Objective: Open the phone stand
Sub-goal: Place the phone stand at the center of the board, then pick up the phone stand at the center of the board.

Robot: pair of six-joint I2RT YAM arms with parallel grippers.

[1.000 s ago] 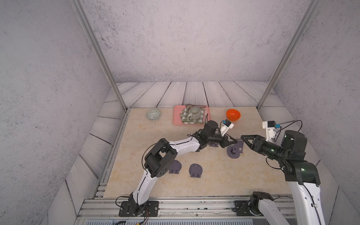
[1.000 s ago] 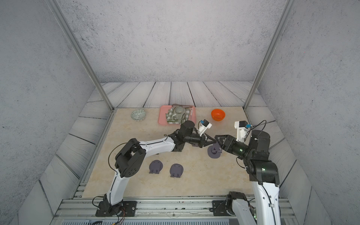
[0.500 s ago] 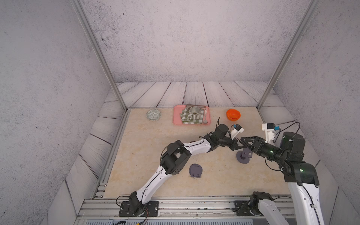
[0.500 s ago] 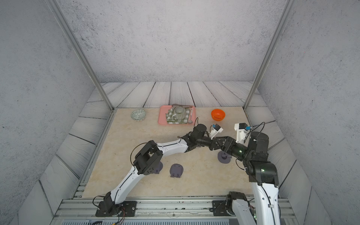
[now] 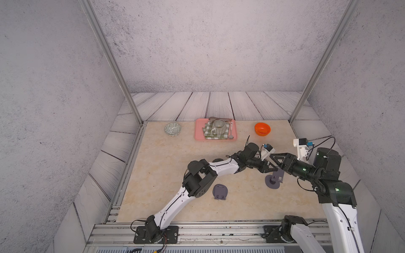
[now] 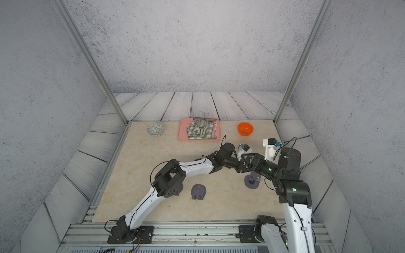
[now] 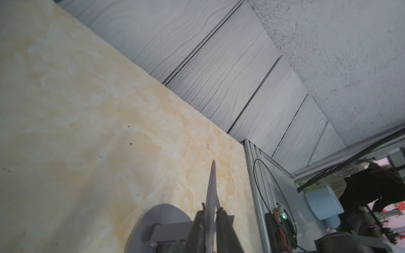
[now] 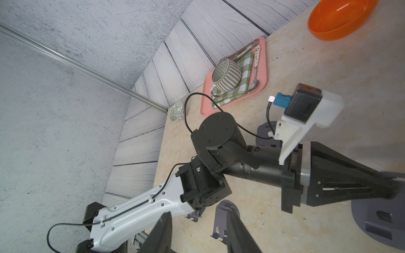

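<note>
Beige marble tabletop (image 5: 175,153) fills the grey room. On its right side, the grey round plastic phone stand (image 5: 271,184) sits flat, its flap (image 7: 211,192) tipped up. Left claw (image 7: 210,213) straddles that flap, slightly apart, likely letting go. Right claw (image 8: 198,232) waits beside, apart and empty, maybe to steady it.

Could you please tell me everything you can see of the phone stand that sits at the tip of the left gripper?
The phone stand is grey-purple, matt and plastic-looking. Its round flat base lies on the beige table, with a slotted block on top and a thin plate raised from it, near upright. The plate stands between the fingers of the left gripper; whether they pinch it is unclear. The right gripper is open and holds none of it.
</note>
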